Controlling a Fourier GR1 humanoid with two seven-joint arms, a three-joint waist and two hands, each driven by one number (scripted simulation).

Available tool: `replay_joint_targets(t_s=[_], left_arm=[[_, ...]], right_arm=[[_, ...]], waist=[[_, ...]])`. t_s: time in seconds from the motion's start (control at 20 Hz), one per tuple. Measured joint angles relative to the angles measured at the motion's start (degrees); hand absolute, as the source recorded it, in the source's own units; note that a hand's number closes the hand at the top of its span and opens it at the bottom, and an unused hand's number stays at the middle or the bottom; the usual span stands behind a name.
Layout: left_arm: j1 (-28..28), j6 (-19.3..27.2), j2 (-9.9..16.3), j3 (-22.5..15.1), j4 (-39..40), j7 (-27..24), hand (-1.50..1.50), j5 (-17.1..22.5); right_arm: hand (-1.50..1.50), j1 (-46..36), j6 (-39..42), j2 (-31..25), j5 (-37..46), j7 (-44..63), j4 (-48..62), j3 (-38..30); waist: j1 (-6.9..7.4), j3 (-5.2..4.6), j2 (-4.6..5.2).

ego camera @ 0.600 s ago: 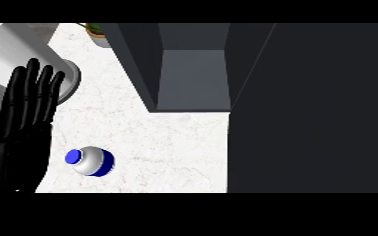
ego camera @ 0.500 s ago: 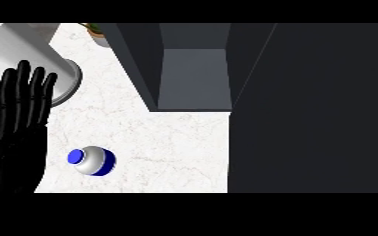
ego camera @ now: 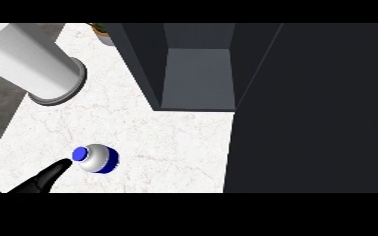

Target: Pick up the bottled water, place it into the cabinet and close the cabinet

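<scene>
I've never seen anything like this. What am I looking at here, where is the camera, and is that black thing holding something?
You are looking steeply down from the robot's head at a white marble kitchen counter. The black shape at the lower left is the tip of the robot's left hand; its right hand is out of sight. Just beside the fingertip stands the bottled water, seen from above, so you see its blue cap and white shoulder. Nothing is held. The dark box at the top is the cabinet, standing open, with its door filling the right side. The grey cylinder at the upper left is another item on the counter; I cannot tell what.
</scene>
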Motion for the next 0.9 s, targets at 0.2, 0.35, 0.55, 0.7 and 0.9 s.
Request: replay_joint_targets(t_s=[0.2, 0.35, 0.55, 0.7, 0.9], left_arm=[[6.23, 8.43, -0.17, -8.28, -6.53, 4.12, -1.5, -5.53], [9.4, 12.39, -0.03, -13.67, -7.14, 6.54, -1.5, -6.86], [13.17, 15.87, 0.13, -19.79, -7.28, 6.49, -1.5, -7.94], [15.4, 17.8, 0.69, -22.83, -7.35, 7.01, -1.5, -8.64], [17.27, 20.26, 1.5, -26.06, -7.14, 6.3, -1.5, -9.53]], right_arm=[[-1.5, 2.76, 0.07, 0.27, -0.36, 3.83, -5.66, 3.42], [-1.5, 4.28, -0.66, 0.79, 0.98, 6.79, -9.27, 6.81], [-1.5, 5.61, -2.0, 1.63, 3.66, 9.38, -12.57, 10.98], [-1.5, 5.76, -2.98, 2.15, 4.48, 10.56, -12.98, 13.55], [-1.5, 6.56, -4.3, 2.36, 4.92, 11.13, -13.39, 15.89]], waist=[[-0.41, 0.07, 0.15], [-0.51, 0.11, 0.22], [-0.52, 0.13, 0.21], [-0.52, 0.15, 0.24], [-0.74, 0.17, 0.19]])
